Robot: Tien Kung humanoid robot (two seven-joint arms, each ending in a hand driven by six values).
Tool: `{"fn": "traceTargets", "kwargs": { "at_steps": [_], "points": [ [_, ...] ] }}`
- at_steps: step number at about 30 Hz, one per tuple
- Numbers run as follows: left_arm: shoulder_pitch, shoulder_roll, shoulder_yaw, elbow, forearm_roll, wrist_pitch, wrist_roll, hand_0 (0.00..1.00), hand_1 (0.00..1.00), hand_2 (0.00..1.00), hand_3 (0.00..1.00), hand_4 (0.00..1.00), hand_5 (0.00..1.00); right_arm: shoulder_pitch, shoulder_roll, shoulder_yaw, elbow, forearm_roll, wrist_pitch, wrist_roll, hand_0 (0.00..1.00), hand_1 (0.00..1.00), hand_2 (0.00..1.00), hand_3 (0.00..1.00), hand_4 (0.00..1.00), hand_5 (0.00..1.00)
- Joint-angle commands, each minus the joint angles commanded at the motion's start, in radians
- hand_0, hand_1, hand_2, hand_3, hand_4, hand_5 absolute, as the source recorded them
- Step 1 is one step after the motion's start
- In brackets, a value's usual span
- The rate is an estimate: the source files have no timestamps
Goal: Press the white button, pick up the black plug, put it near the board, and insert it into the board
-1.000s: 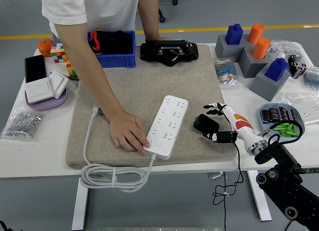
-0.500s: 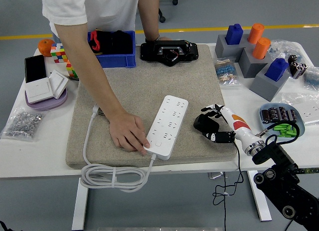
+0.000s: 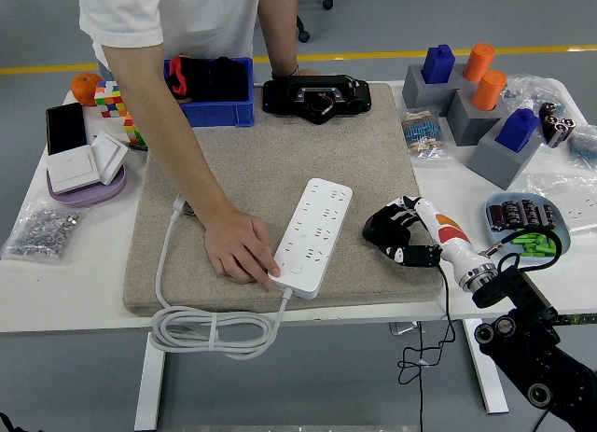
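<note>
The mat (image 3: 280,171) covers the middle of the table (image 3: 56,292). A person's hand (image 3: 238,250) holds the near left end of the board (image 3: 312,234). Right of the board, the plug (image 3: 381,225) lies on the mat. The right hand (image 3: 410,234) has closed further since a second ago, and its fingers (image 3: 403,206) now curl over the plug. The grasp seems to begin; lifting probably comes next.
</note>
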Motion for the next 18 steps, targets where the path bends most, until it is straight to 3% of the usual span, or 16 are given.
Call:
{"fn": "traceTargets", "kwargs": {
  "at_steps": [4, 5, 10, 11, 18],
  "points": [
    [0.000, 0.000, 0.001, 0.000, -0.001, 0.000, 0.000, 0.690, 0.637, 0.613, 0.640, 0.562, 0.202, 0.000, 0.000, -0.003, 0.002, 0.003, -0.008, 0.010, 0.519, 0.497, 0.498, 0.594, 0.826, 0.002],
    [0.000, 0.000, 0.001, 0.000, -0.001, 0.000, 0.000, 0.690, 0.637, 0.613, 0.640, 0.561, 0.201, 0.001, 0.000, -0.003, 0.003, 0.005, -0.011, 0.014, 0.491, 0.434, 0.442, 0.558, 0.828, 0.002],
    [-0.001, 0.000, 0.001, 0.000, -0.001, 0.000, 0.000, 0.690, 0.637, 0.613, 0.640, 0.561, 0.201, 0.002, -0.001, -0.002, 0.003, 0.009, -0.024, 0.027, 0.491, 0.434, 0.442, 0.558, 0.828, 0.002],
    [-0.001, 0.000, 0.001, 0.000, -0.001, 0.000, 0.000, 0.691, 0.637, 0.613, 0.640, 0.562, 0.202, 0.002, -0.001, -0.002, 0.003, 0.009, -0.025, 0.028, 0.464, 0.378, 0.396, 0.511, 0.821, 0.002],
    [-0.001, 0.000, 0.002, 0.000, -0.004, 0.001, 0.000, 0.690, 0.637, 0.613, 0.640, 0.562, 0.201, -0.003, -0.005, -0.003, 0.029, 0.017, -0.033, 0.032, 0.459, 0.367, 0.387, 0.507, 0.810, 0.002]
  ]
}}
